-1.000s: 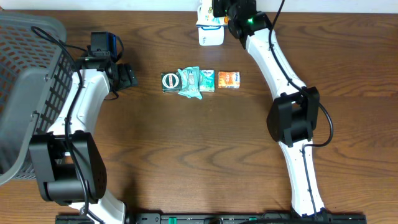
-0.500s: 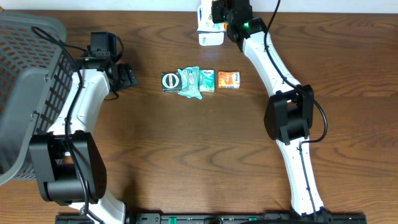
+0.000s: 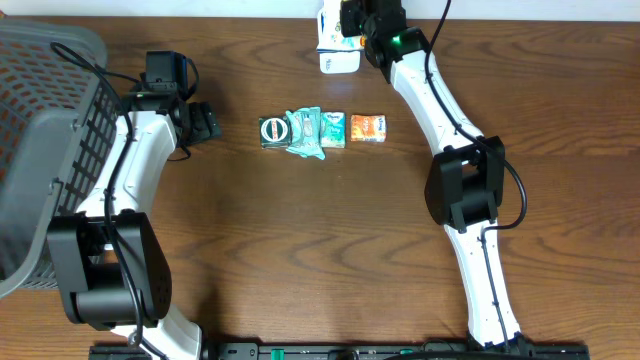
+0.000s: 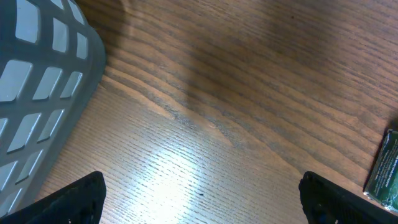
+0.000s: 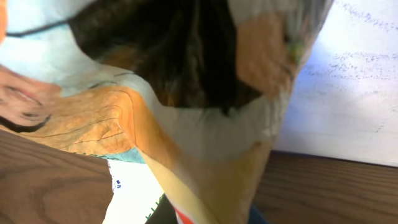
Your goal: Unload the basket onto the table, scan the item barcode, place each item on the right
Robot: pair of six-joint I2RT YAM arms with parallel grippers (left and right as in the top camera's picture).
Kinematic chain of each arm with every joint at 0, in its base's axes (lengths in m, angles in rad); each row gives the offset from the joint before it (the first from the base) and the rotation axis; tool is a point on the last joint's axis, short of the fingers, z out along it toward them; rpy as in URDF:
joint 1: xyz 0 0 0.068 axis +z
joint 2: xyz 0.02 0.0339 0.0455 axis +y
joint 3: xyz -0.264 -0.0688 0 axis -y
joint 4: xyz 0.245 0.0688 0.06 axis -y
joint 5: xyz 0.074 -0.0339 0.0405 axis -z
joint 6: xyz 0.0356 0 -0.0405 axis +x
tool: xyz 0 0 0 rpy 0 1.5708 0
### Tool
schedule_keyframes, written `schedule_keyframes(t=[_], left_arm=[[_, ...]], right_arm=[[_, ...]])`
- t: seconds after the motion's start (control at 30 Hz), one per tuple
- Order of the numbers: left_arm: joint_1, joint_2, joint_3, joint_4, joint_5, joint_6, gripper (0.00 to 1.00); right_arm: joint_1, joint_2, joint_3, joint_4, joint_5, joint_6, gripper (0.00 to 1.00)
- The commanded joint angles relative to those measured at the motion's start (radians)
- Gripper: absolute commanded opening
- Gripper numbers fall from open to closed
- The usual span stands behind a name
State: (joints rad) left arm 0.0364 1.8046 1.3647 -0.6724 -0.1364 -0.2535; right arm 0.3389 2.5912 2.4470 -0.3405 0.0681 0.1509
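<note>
Packet (image 3: 330, 30) sits in the right gripper (image 3: 352, 22) at the far edge of the wooden table (image 3: 300, 250). It is a crumpled snack wrapper in white, light blue and orange, held just above a white device (image 3: 339, 60) that stands on the table there. The right arm stretches up from the near edge to reach it. From the right wrist view the wrapper (image 5: 186, 93) fills nearly the whole frame and hides the fingers, so the grip itself cannot be seen. The jaws are closed right down, and the wrapper hangs pinched between them. A pale surface with faint print (image 5: 354, 74) lies behind it to the right, and wood grain shows below.

The left gripper (image 3: 200, 122) is over the table on the left side with its jaws spread as wide as they go, holding nothing. Its two dark fingertips (image 4: 81, 199) show at the bottom corners of the left wrist view, with bare wood between them. The grey plastic basket (image 3: 40, 150) lies just beside this arm, and its slotted wall (image 4: 37, 93) shows at the left of the wrist view.

Four more items lie in a tight row mid-table, well apart from both grippers — a small dark green box (image 3: 272, 131), a teal pouch (image 3: 303, 133), a small teal box (image 3: 333, 129) and an orange box (image 3: 368, 127). The edge of a green item (image 4: 385, 168) shows at the right margin of the left wrist view.
</note>
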Motion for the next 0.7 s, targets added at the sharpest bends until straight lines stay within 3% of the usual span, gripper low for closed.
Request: schedule_keyframes(t=[0.0,0.67], left_arm=[[0.0,0.0,-0.006,0.0,-0.005,0.013,0.97],[0.0,0.0,-0.006,0.0,-0.005,0.013,0.97]], right_arm=[[0.007,-0.015,0.039,0.005,0.013,-0.01,0.01],[-0.005,-0.061,0.039,-0.079,0.013,-0.011,0.01]])
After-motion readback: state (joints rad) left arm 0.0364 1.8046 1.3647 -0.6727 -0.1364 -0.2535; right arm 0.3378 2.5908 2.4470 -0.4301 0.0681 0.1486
